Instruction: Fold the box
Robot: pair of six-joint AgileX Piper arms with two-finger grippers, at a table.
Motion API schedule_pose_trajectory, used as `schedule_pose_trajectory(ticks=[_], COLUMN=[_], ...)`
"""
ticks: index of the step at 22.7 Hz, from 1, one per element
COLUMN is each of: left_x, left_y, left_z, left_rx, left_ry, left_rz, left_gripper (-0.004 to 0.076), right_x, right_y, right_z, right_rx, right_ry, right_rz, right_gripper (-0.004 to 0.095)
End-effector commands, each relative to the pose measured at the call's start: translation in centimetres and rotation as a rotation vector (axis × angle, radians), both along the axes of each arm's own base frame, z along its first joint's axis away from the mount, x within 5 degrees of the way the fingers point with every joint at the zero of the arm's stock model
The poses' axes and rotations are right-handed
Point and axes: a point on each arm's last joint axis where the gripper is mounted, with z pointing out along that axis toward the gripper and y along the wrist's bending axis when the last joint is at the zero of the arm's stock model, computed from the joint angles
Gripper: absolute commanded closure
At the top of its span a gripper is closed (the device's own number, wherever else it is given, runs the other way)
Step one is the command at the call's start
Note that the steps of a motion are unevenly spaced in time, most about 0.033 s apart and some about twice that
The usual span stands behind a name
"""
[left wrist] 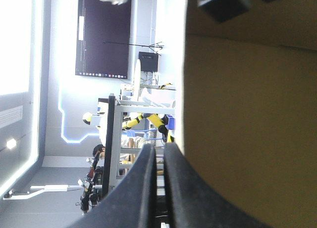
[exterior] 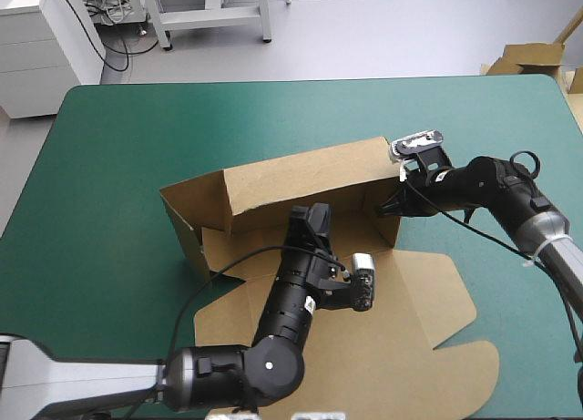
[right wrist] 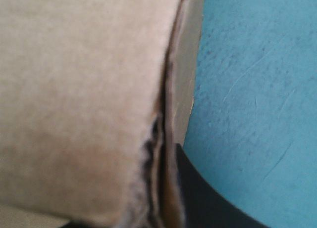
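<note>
The brown box [exterior: 364,320] lies mid-table on the teal-green cover [exterior: 100,165] — back wall and left wall raised, lid flat toward the near edge. The right gripper [exterior: 392,203] clamps the right end wall, the board between its fingers. The left gripper [exterior: 308,220] — fingers pressed together, gripping nothing — is above the box.

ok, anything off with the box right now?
Nothing looks damaged. The box sits skewed to the table edges and is only half built: its left end wall looks splayed outward and untucked, and the lid lies flat. The right hand pinches the right end wall. The left hand is shut above the box.
</note>
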Motion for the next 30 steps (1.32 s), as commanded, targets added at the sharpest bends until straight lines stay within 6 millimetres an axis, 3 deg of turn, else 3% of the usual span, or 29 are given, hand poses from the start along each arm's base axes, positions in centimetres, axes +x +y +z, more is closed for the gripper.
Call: schedule_pose_trajectory(ticks=[1, 6, 10, 12, 16, 19, 20, 22, 25, 30], left_x=[-0.6, 0.4, 3.7, 5.4, 8.1, 9.0, 9.1, 9.3, 9.3, 9.6], left_y=[2.9, 7.2, 14.3, 17.5, 21.9, 25.1, 25.7, 27.4, 29.1, 30.1], left_z=[6.0, 11.3, 14.1, 13.8, 11.8, 10.9, 10.8, 10.5, 10.3, 9.6], left_rx=[-0.189, -0.408, -0.664, -0.757, -0.832, -0.927, -0.965, -1.018, -1.050, -1.065], left_ry=[-0.093, -0.074, 0.048, 0.111, 0.257, 0.306, 0.315, 0.316, 0.325, 0.362], left_rz=[0.005, -0.006, 0.166, 0.295, 0.533, 0.656, 0.681, 0.752, 0.814, 0.863], left_gripper=[0.0708, 0.0709, 0.0709, 0.0709, 0.0709, 0.0709, 0.0709, 0.0709, 0.0709, 0.0709], right_x=[-2.3, -5.2, -6.6, -5.8, -2.5, -0.2, 0.4, 1.8, 3.4, 4.1], right_y=[-0.3, -1.0, -1.3, -1.2, -0.6, -0.3, -0.2, -0.1, 0.1, -0.1], right_z=[3.1, 4.1, 4.4, 3.7, 1.8, 0.2, 0.0, -0.3, 0.4, 3.0], right_rx=[0.049, 0.021, 0.026, 0.027, 0.050, 0.029, 0.026, 0.007, 0.013, -0.021], right_ry=[-0.007, 0.126, 0.211, 0.224, 0.182, 0.177, 0.170, 0.165, 0.119, 0.019], right_rz=[-0.040, -0.060, -0.098, -0.115, -0.157, -0.166, -0.169, -0.175, -0.182, -0.175], right_gripper=[0.0906, 0.0907, 0.0907, 0.0907, 0.0905, 0.0904, 0.0888, 0.0766, 0.0561, 0.0507])
